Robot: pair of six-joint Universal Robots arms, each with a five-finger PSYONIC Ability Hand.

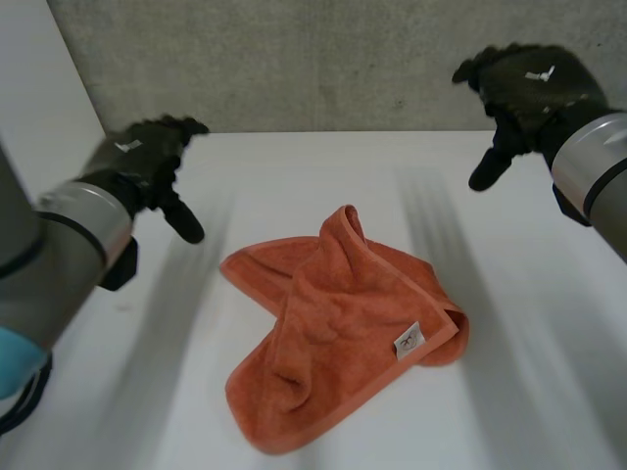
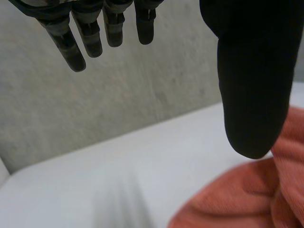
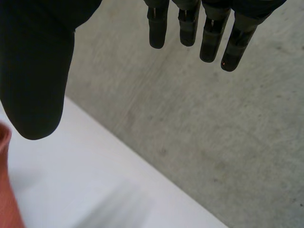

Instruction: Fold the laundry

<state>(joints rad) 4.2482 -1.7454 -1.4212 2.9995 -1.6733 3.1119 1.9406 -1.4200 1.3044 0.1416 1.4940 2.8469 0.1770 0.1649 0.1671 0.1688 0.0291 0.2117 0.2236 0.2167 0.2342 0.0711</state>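
An orange towel (image 1: 338, 338) lies crumpled in the middle of the white surface (image 1: 294, 166), between my two hands and touched by neither. One part stands up in a ridge, its edges are doubled over, and a small white label (image 1: 409, 340) shows near one edge. My left hand (image 1: 147, 162) hovers near the towel, fingers loose, holding nothing. My right hand (image 1: 524, 83) hangs well apart from it, fingers likewise relaxed and empty. The risk, as I judge it, is that the corners are buried in folds. A pinch could catch two layers or the bunched ridge and drag the whole heap instead of spreading it. The surface is plain and smooth, and a grey, concrete-looking wall (image 1: 323, 59) stands behind it.
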